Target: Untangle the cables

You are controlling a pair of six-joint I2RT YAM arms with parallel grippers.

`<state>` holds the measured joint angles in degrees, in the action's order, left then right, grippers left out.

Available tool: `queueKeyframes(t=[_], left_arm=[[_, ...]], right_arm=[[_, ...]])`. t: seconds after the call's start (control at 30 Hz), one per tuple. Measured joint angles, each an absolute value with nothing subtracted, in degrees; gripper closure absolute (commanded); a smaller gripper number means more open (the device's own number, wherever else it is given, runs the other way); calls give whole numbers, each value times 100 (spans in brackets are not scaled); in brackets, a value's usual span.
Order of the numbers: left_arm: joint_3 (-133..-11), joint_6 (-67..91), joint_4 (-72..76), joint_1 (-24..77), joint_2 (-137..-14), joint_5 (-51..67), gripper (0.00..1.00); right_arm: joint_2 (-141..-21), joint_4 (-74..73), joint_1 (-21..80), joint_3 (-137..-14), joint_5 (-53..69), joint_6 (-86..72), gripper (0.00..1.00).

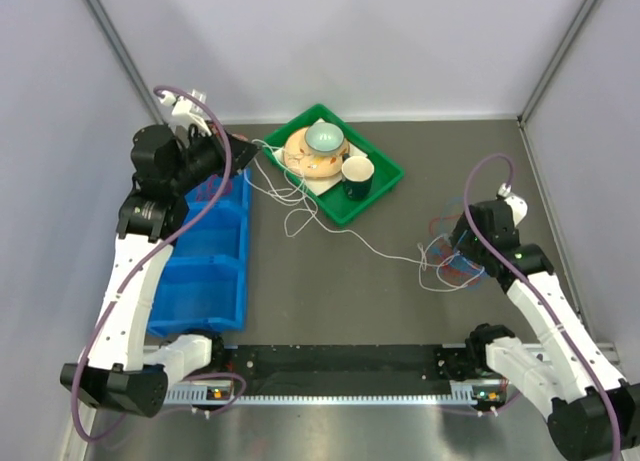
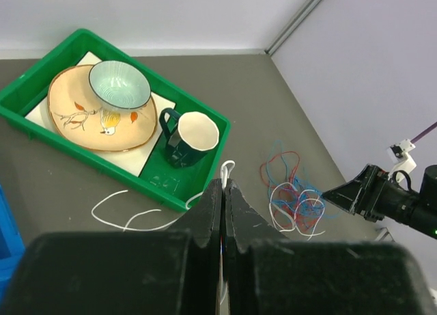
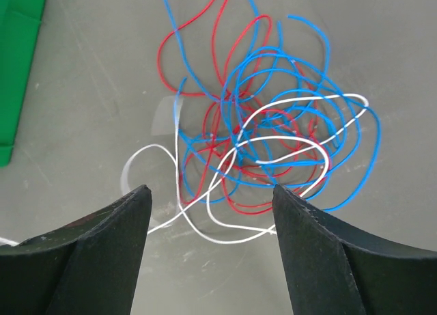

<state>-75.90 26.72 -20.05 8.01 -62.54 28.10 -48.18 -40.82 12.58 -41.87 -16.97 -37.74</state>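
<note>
Nearest, by the worktop's (image 1: 330, 311) right edge, the right gripper (image 3: 210, 199) hovers just above the tangle (image 3: 273, 141), jaws spread wide and holding nothing. That looks like a stance for choosing a strand. The red cable (image 3: 162, 55) and blue cable (image 3: 377, 134) loop through one another many times there, with the white cable (image 1: 370, 243) threaded through the same knot.

From the knot the white cable runs slack across the middle of the worktop, curls beside the near corner of the green tray (image 1: 374, 198) and rises to the left gripper (image 2: 224, 184). Those jaws are pressed together and appear to pinch that cable at their tips. Judging by this, the left arm anchors one end high so the white line can be drawn free.

Open room lies in the bare middle and toward the near edge. The blue bin (image 1: 215, 271) fills the left side. The tray, farther back at centre, carries a plate (image 2: 75, 120), a bowl (image 2: 119, 86) and a cup (image 2: 194, 134). A taut pull could drag the white cable against the tray's rim, so clearance there is poor.
</note>
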Motion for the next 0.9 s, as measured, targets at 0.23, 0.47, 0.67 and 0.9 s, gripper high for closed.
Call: queueKeyframes(t=[0.23, 0.47, 0.67, 0.9], left_arm=[[-7419, 2615, -2075, 812, -6366, 2749, 100], [-7194, 2497, -2200, 888, -6401, 2630, 100], [-7188, 2222, -2506, 913, -6403, 2366, 100], [-7022, 2373, -2482, 1000, -6405, 1968, 100]], right_arm=[[-4733, -4086, 1256, -4187, -1317, -3804, 29], [-4565, -4077, 1258, -4189, -888, -3769, 28], [-4584, -4073, 1258, -4261, -587, -3771, 26], [-5349, -4010, 1258, -4834, -429, -3691, 27]])
